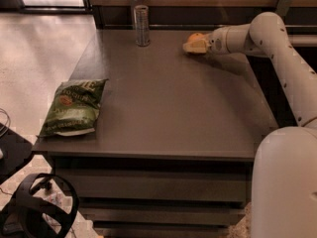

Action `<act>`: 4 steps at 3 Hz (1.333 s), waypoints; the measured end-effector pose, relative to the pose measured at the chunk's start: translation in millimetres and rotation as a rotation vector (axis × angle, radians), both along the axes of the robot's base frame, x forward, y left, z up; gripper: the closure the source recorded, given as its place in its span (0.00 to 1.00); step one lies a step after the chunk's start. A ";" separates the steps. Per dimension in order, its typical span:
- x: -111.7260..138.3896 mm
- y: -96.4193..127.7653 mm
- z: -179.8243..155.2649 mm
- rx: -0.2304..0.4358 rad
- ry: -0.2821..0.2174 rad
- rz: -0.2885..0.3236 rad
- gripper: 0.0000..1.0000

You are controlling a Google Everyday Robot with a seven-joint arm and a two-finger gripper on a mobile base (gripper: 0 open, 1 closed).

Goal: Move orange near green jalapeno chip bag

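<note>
Gripper (pixel 192 45) at counter (pixel 173 108) far edge, fingers closing around orange (pixel 196 35); carry low toward green jalapeno chip bag (pixel 72 108), clear of can (pixel 141 25).

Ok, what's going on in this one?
A one-armed robot has its gripper at the orange, toward the far right of the table. The green chip bag that the orange should end up near lies at the front left edge, well apart from it. A silver can stands at the back.
</note>
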State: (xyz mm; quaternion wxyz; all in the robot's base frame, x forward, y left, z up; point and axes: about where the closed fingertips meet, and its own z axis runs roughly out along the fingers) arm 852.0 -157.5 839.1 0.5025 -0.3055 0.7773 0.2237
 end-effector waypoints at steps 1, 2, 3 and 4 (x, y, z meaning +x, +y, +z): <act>0.6 3.5 -2.3 0.001 0.003 0.004 0.64; 1.2 7.3 -4.8 0.002 0.006 0.009 0.89; 1.7 10.0 -6.6 0.002 0.009 0.013 1.00; -7.3 18.8 4.9 0.015 0.016 0.053 1.00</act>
